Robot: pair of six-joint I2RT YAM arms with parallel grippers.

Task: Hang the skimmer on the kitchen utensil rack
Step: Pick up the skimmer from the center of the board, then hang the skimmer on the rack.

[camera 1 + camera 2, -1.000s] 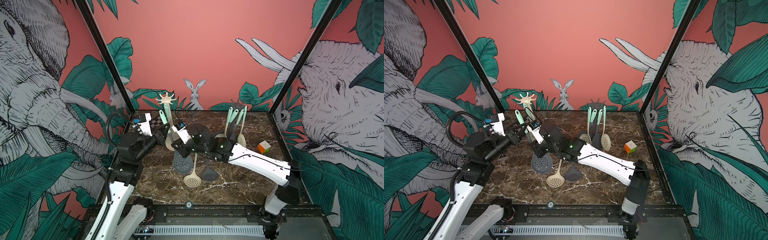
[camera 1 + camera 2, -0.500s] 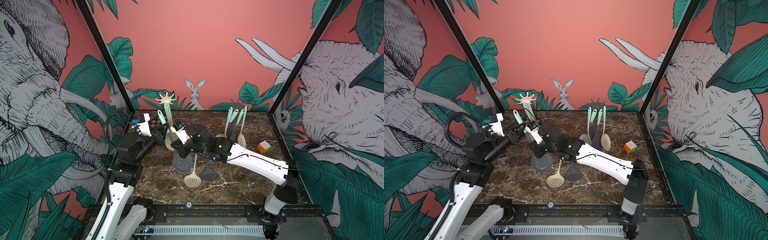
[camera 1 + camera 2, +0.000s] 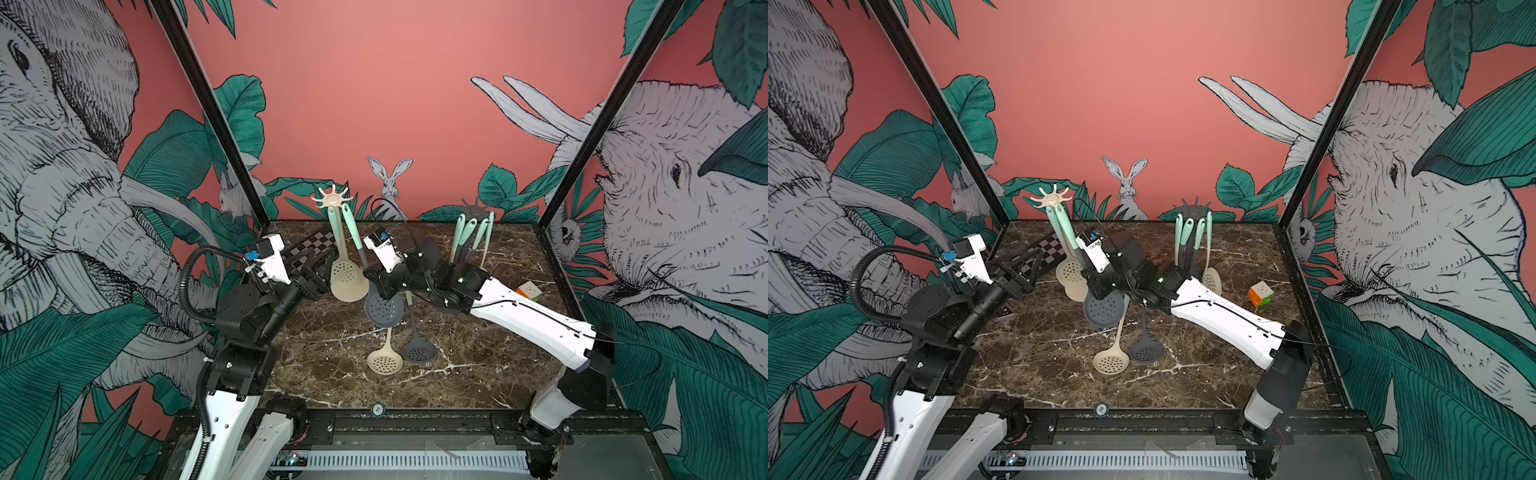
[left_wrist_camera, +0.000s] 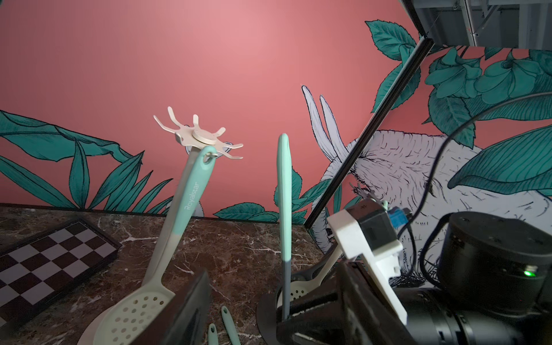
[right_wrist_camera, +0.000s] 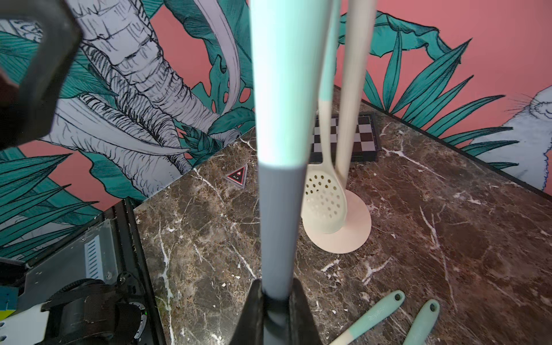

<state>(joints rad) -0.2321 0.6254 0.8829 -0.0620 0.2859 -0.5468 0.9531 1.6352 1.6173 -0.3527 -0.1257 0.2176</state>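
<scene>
Between the clamped right jaws: grey perforated skimmer, mint handle upright, unhung.
Left jaws open, empty, alongside; next probably: hook the handle end onto the cream star-topped rack above them.

The brown marble tabletop is viewed from high in front, looking down toward the pink back wall, in both top views; nearly the whole scene is shared between them. The left wrist view is set low, tilted up at the nearby beige star-topped utensil rack. The right wrist view is set tight against the grey skimmer with mint handle, looking down; the rack and a black-and-white chessboard are shared with the left wrist view.
</scene>
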